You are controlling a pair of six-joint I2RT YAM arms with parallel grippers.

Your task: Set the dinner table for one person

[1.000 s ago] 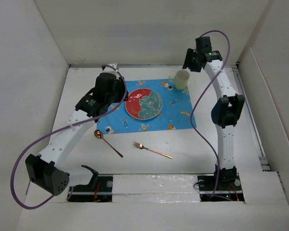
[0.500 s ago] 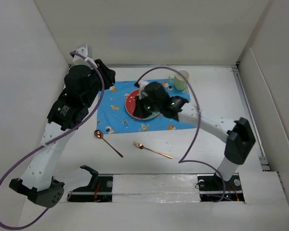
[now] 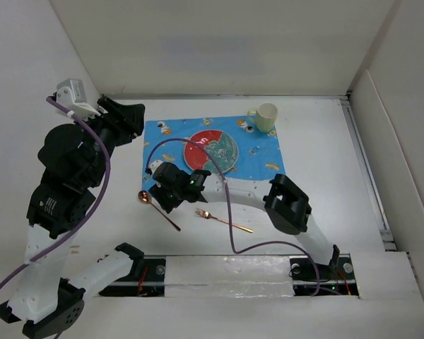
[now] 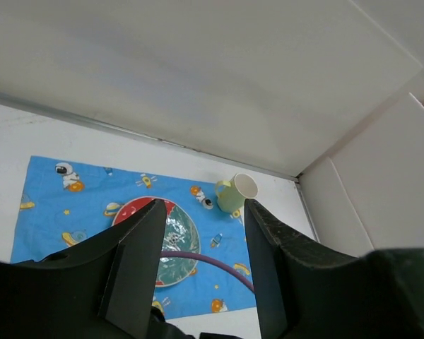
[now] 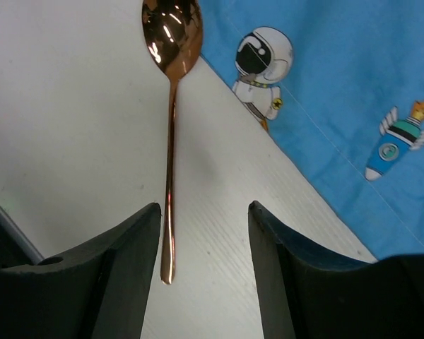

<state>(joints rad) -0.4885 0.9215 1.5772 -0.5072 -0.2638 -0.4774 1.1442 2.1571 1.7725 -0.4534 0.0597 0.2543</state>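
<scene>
On the white dinner table (image 3: 318, 141) lies a blue cartoon-print cloth (image 3: 258, 164) with a red and green plate (image 3: 210, 150) and a pale yellow cup (image 3: 265, 117) on it. A copper spoon (image 3: 160, 210) and a copper fork (image 3: 224, 220) lie on the bare table in front of the cloth. My right gripper (image 3: 162, 201) hangs open and empty over the spoon. In the right wrist view the gripper (image 5: 205, 208) has the spoon (image 5: 171, 141) handle's end beside its left finger. My left gripper (image 3: 131, 121) is open, empty and raised high at the far left. Its wrist view (image 4: 203, 212) looks down on the plate (image 4: 177, 244) and cup (image 4: 234, 194).
White walls close in the table at the back and both sides. The right arm's purple cable (image 3: 198, 141) loops over the plate. The right arm (image 3: 286, 205) stretches low across the table's front, just behind the fork.
The right arm swept from the cup at the back right, across the plate, down to the spoon at the front left. The left arm lifted and swung left off the cloth.
</scene>
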